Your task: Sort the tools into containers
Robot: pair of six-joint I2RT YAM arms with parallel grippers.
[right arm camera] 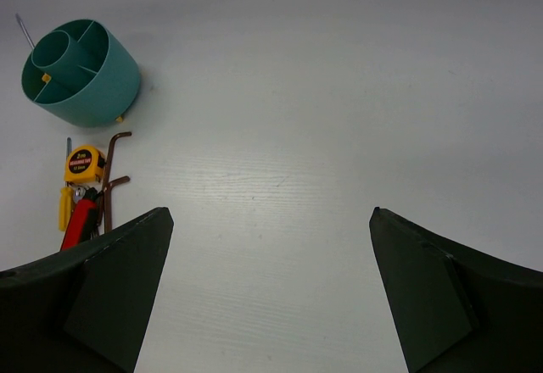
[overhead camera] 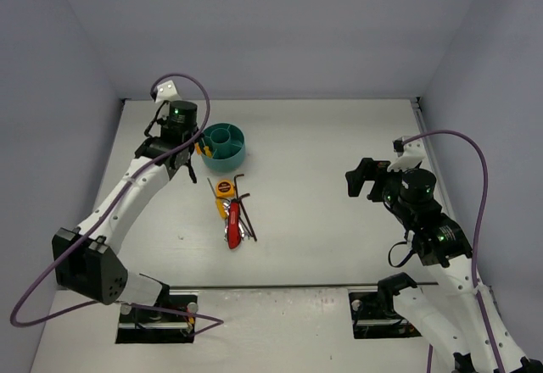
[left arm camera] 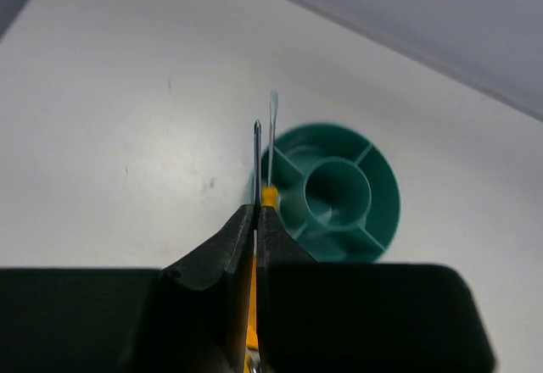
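Left hand (left arm camera: pixel 256 219) is clamped on an orange-yellow-handled screwdriver (left arm camera: pixel 257 163), held at 9 o'clock of the round teal plastic compartment bowl (overhead camera: pixel 233 160). Right hand (right arm camera: pixel 271 297) stands apart, at 3 o'clock on the white counter (overhead camera: pixel 322 144). The yellow tape measure (overhead camera: pixel 224 188) and red-handled tool (overhead camera: pixel 232 225) lie at the bowl's 6 o'clock.

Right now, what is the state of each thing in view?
Left gripper: shut on screwdriver.
Right gripper: open, empty.
Organiser: upright, centre ring empty.
Tape measure: lying on table.
Red tool: lying on table.
Hex keys: lying on table.
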